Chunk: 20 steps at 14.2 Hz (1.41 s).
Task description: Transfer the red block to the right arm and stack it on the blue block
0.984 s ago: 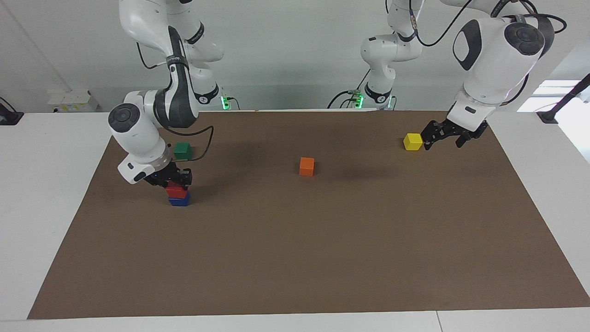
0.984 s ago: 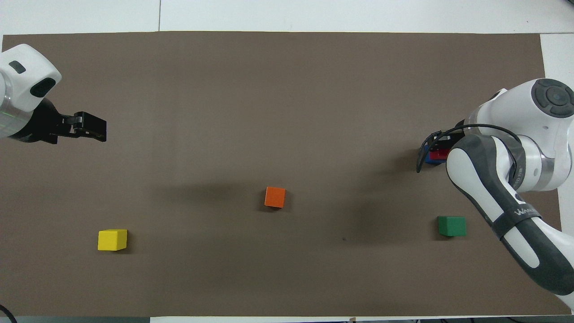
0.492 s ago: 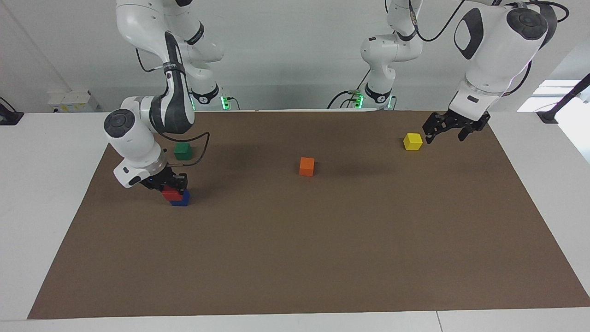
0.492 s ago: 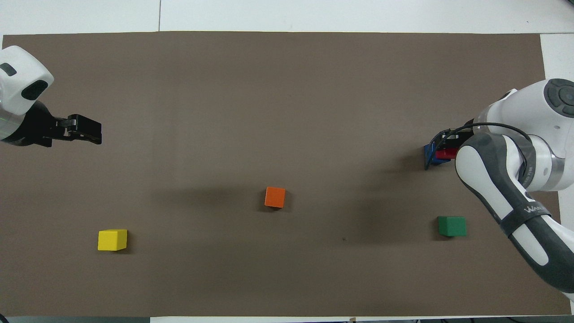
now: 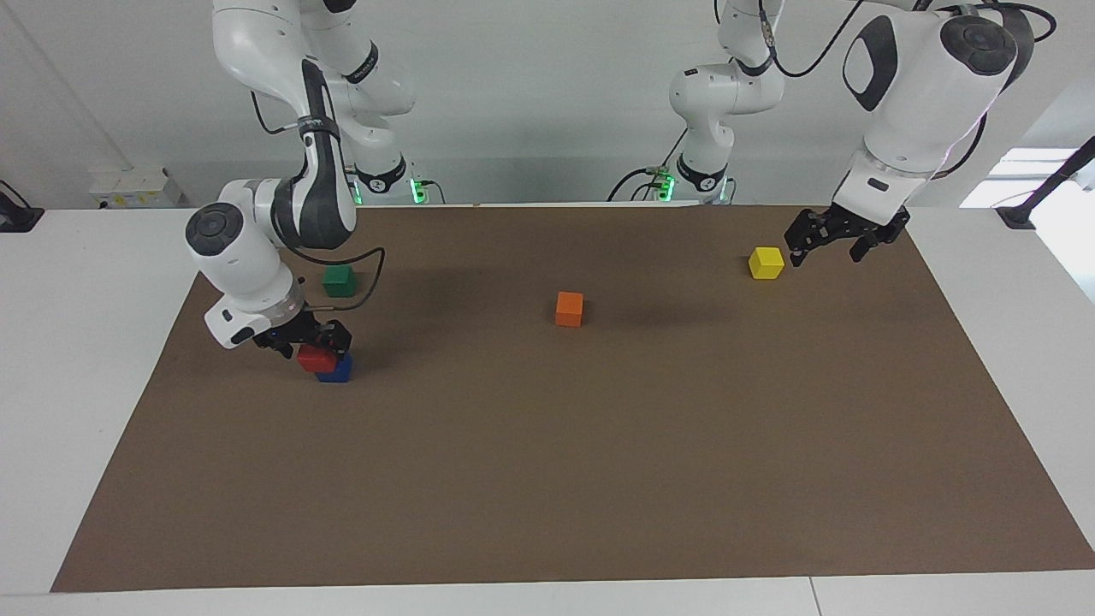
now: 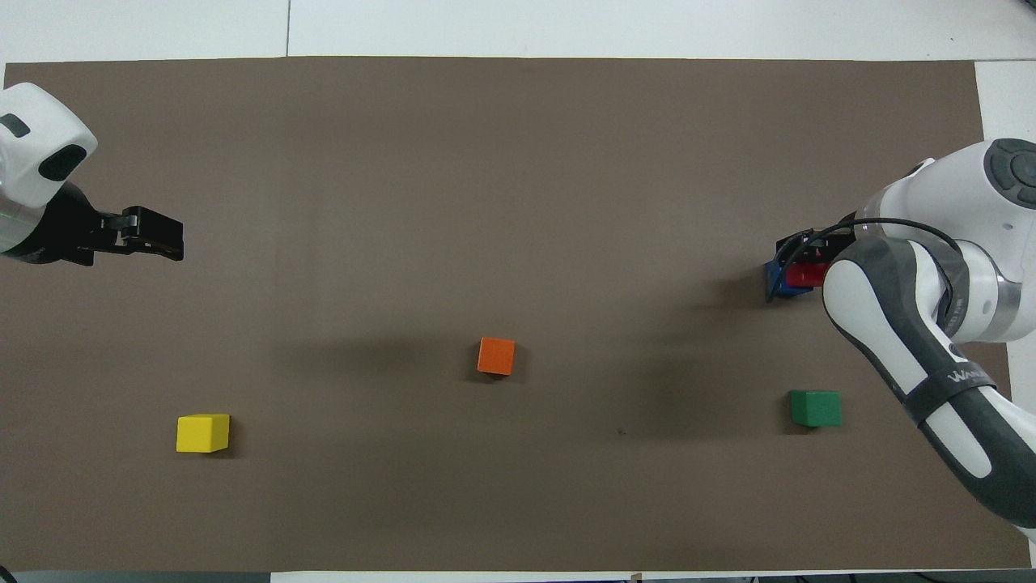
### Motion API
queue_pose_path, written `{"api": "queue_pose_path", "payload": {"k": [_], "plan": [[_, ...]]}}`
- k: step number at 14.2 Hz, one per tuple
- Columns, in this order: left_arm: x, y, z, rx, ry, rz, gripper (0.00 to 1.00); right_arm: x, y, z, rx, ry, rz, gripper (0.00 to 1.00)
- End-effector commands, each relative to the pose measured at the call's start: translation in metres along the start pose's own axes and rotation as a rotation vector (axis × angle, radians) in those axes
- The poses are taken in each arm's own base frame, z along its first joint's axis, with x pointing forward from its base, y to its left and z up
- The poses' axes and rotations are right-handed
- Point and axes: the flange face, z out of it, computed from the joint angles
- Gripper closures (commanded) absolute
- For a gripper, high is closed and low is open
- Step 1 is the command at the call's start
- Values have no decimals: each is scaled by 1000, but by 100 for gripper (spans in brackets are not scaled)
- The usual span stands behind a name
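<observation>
The red block (image 5: pixel 316 358) (image 6: pixel 801 277) rests on the blue block (image 5: pixel 339 370) (image 6: pixel 770 280). It sits off-centre and overhangs toward the right arm's end of the table. My right gripper (image 5: pixel 310 340) (image 6: pixel 803 253) is low over the red block and open, with its fingers apart on either side of the block's top. In the overhead view the right forearm hides part of the stack. Over the mat near the left arm's end hangs my left gripper (image 5: pixel 823 244) (image 6: pixel 171 236), open and holding nothing, high above and well away from the yellow block.
A green block (image 5: pixel 340 280) (image 6: pixel 815 408) lies nearer to the robots than the stack. An orange block (image 5: pixel 570 308) (image 6: pixel 496 355) sits mid-mat. A yellow block (image 5: pixel 766 263) (image 6: pixel 202 432) lies toward the left arm's end. The brown mat (image 5: pixel 547 479) covers the table.
My right gripper has opened and drifted toward its own end of the table. The red block has slid off-centre on the blue one. My left gripper has lifted a little.
</observation>
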Motion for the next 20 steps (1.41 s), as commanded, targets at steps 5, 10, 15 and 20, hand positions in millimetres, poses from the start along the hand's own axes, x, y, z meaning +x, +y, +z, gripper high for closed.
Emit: {"api": "queue_pose_path", "payload": {"k": [5, 10, 15, 20], "plan": [[-7, -1, -1, -12, -8, -15, 0, 10, 0, -134, -28, 86, -257, 0], [-7, -1, -1, -12, -8, -17, 0, -28, 8, -219, -29, 80, -252, 0], [-7, -1, -1, -12, -8, -15, 0, -68, 24, -256, -23, 6, -213, 0], [-7, -1, -1, -12, -8, -15, 0, -78, 29, -268, -15, 22, -135, 0]]}}
